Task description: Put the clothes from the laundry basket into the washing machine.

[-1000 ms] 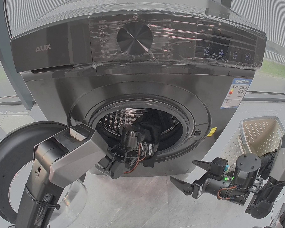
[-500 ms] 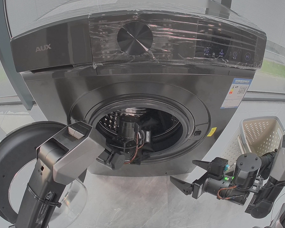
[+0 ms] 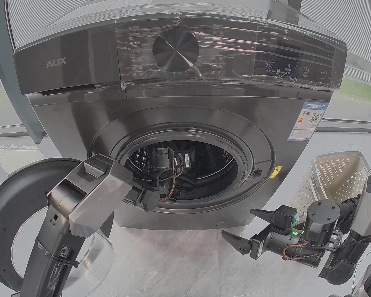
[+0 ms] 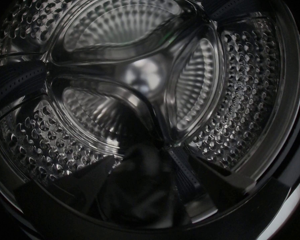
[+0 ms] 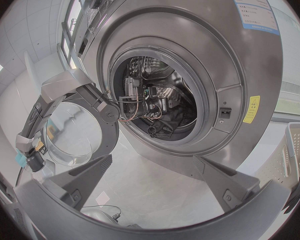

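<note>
Left gripper [image 4: 150,160] is sitting inside the drum [image 4: 243,84], fingers released over a dark garment [image 4: 136,187]. Right gripper [image 3: 238,222] is hovering by the laundry basket [image 3: 342,174], fingers also released.

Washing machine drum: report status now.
Left gripper open inside drum, dark garment lying below it. Right gripper open over floor beside laundry basket. Door swung clear.

Laundry basket [image 3: 339,177] right of washing machine [image 3: 185,104]
</note>
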Controlling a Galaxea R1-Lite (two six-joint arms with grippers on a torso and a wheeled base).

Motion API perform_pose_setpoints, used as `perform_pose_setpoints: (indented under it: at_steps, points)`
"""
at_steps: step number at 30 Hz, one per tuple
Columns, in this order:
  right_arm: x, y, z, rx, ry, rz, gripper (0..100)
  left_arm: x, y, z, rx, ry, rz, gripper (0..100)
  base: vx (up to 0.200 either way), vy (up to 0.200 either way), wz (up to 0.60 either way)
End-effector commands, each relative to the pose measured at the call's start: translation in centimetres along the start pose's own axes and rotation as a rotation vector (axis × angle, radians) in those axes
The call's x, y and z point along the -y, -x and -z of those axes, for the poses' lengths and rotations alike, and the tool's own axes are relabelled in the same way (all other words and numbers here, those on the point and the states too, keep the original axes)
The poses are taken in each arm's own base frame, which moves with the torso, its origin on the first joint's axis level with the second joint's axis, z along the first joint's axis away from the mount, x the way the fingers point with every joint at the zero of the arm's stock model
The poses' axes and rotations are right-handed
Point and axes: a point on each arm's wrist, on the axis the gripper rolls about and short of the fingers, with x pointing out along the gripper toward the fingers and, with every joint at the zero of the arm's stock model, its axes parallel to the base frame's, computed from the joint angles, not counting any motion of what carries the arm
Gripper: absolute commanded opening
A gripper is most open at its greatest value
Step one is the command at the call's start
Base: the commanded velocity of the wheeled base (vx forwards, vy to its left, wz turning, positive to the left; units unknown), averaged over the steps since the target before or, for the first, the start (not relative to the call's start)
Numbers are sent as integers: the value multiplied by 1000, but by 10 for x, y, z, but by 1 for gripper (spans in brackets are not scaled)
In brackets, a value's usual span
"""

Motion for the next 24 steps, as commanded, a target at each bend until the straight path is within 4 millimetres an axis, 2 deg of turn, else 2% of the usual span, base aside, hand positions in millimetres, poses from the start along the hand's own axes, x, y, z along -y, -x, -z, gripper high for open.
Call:
perform_pose_setpoints:
  at_steps: [1,5,7,8,21,22,24]
  points:
    - [0,0,1,-2,0,0,100,10,17,-3,-50,-11,23,100,0,0,0]
    - [0,0,1,-2,0,0,100,18,38,12,-154,-41,58,100,0,0,0]
    - [0,0,1,-2,0,0,100,19,40,14,-167,-45,61,100,0,0,0]
    - [0,0,1,-2,0,0,100,21,47,26,-217,-64,74,100,0,0,0]
    - [-1,0,-1,5,2,-4,100,12,47,64,-310,-123,56,100,0,0,0]
    - [-1,0,-1,5,3,-5,100,12,46,65,-310,-123,58,0,0,0,0]
    - [-2,0,-1,5,3,-8,100,12,45,64,-303,-119,58,0,0,0,0]
